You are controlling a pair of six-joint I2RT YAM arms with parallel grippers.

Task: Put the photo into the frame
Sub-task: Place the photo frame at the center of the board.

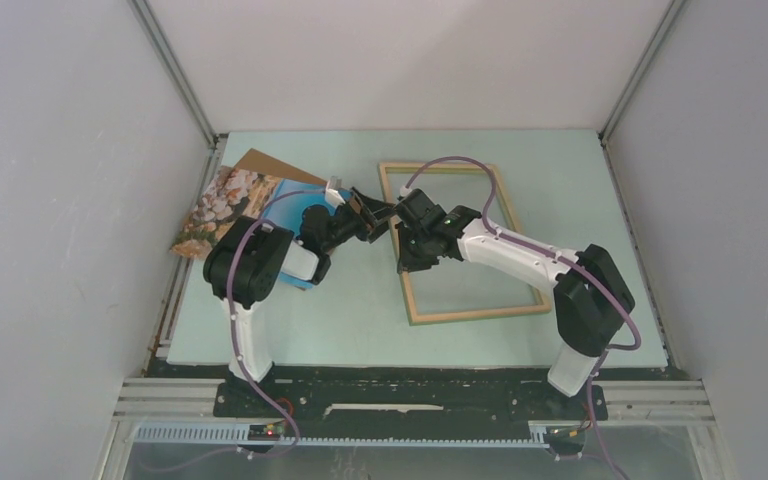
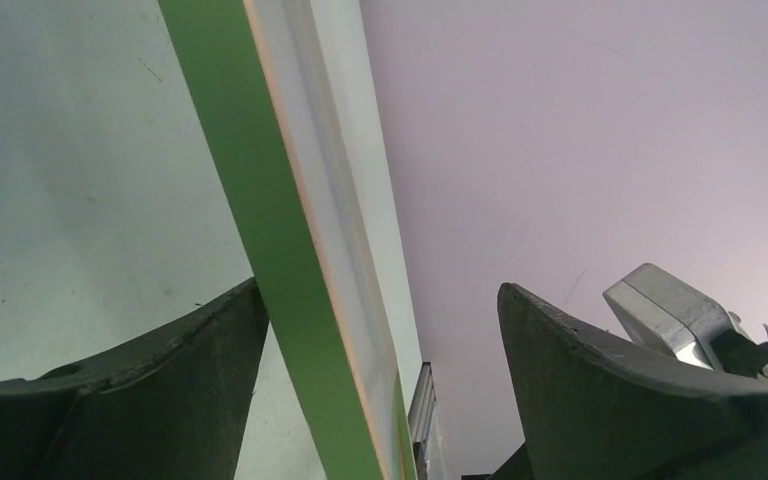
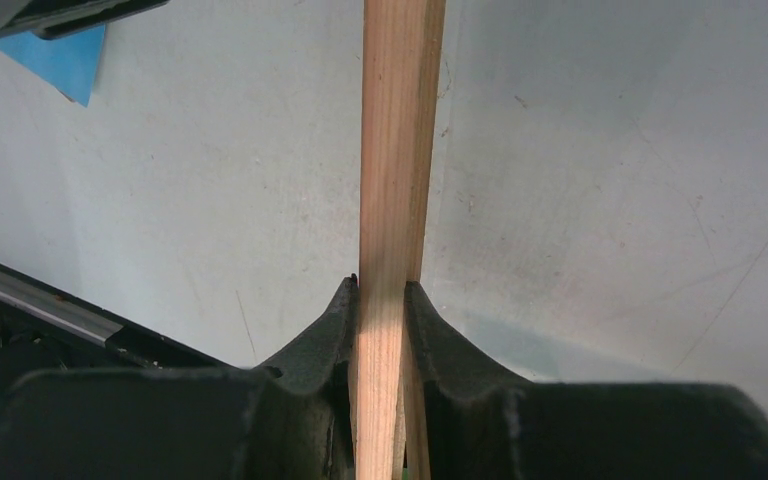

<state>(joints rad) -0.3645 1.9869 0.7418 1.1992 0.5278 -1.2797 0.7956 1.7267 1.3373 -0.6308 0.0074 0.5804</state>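
Pale wood faces up on the frame [image 1: 475,312], its left side held up off the light green tabletop [image 1: 360,320], the surface showing through its clear pane. The right hand [image 1: 401,258] is clamped on the frame's left rail; in the right wrist view both fingers [image 3: 325,330] pinch the wooden strip from either side. Farther along that rail, the left hand [image 1: 382,213] reaches in from the left. In its own wrist view its fingers [image 2: 160,380] stand spread wide, with the frame's green edge running between them, close to one finger and clear of the other. Left of the frame lies the photo [image 1: 225,205], its rocky end turned away, partly under the left arm. It rests on a brown backing board [image 1: 270,163].
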